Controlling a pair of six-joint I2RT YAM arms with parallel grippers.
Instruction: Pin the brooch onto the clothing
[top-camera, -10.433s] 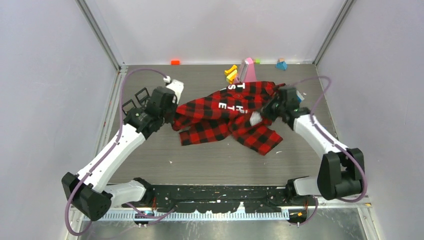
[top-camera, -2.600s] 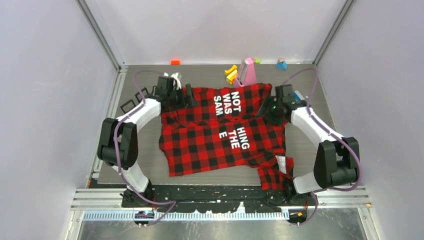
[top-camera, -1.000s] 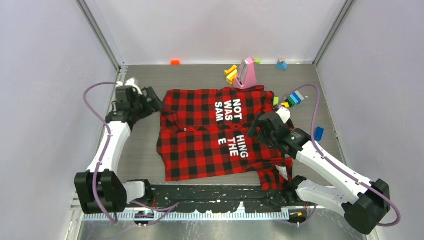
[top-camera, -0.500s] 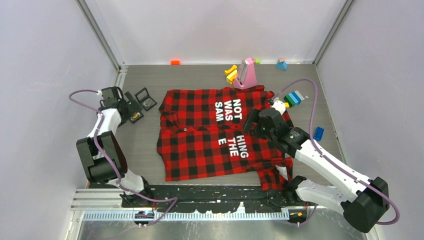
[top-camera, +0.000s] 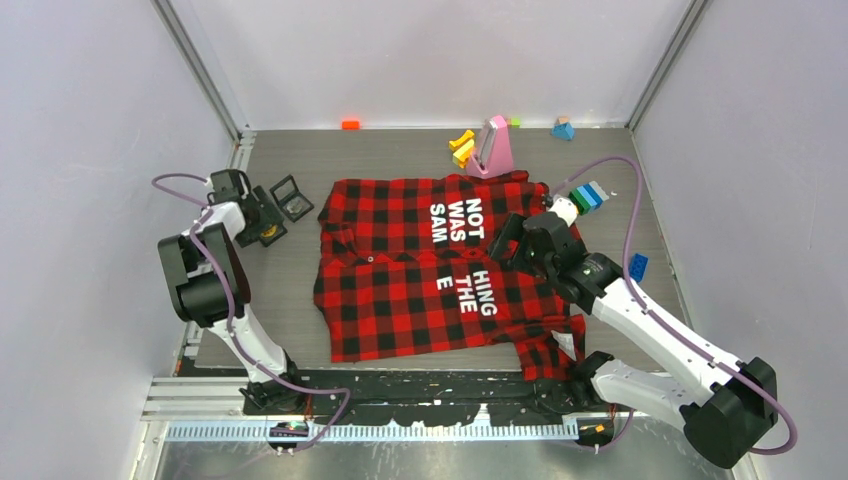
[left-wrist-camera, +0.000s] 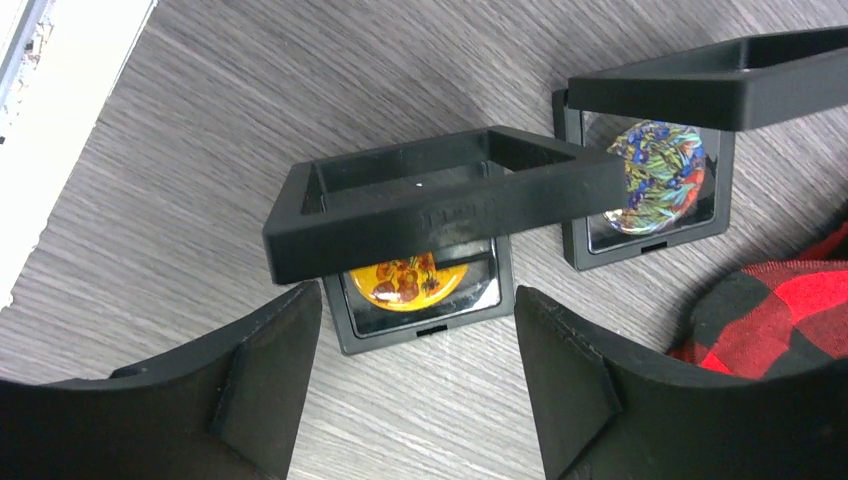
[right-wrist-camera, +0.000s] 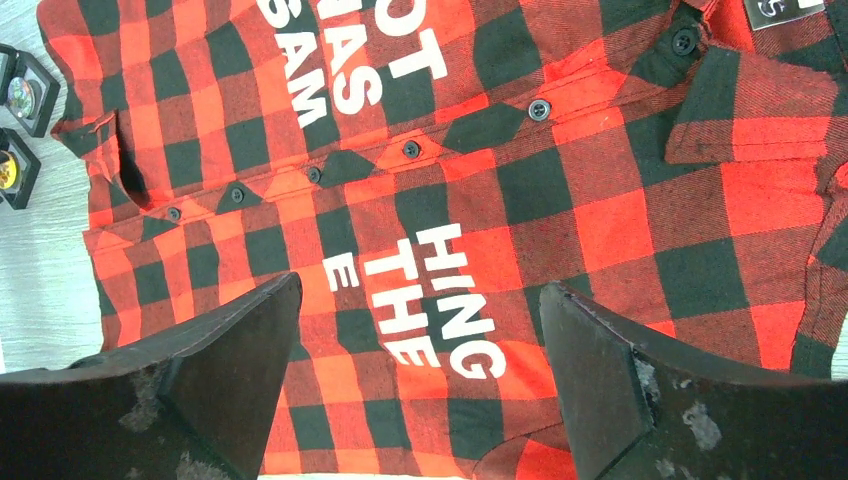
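The clothing (top-camera: 440, 265), a red-and-black check shirt with white lettering, lies spread flat in the middle of the table. Left of it stand two small black boxes with raised lids. The nearer box (left-wrist-camera: 420, 290) holds a yellow brooch (left-wrist-camera: 408, 280); the other box (left-wrist-camera: 650, 190) holds a blue patterned brooch (left-wrist-camera: 655, 175). My left gripper (left-wrist-camera: 415, 370) (top-camera: 255, 220) is open, low over the table just short of the yellow brooch's box, nothing between its fingers. My right gripper (right-wrist-camera: 420, 370) (top-camera: 508, 243) hangs open above the shirt (right-wrist-camera: 560, 230) near the lettering.
Along the back edge sit a pink object (top-camera: 493, 147), yellow blocks (top-camera: 462, 148), an orange block (top-camera: 350, 124) and a blue block (top-camera: 563, 128). Stacked coloured bricks (top-camera: 588, 196) and a blue brick (top-camera: 637, 266) lie right of the shirt. The left wall rail is close to the boxes.
My left arm has swung away from the shirt's left edge to the two boxes, and its jaws have opened wide. My right gripper has shifted slightly toward the front over the shirt.
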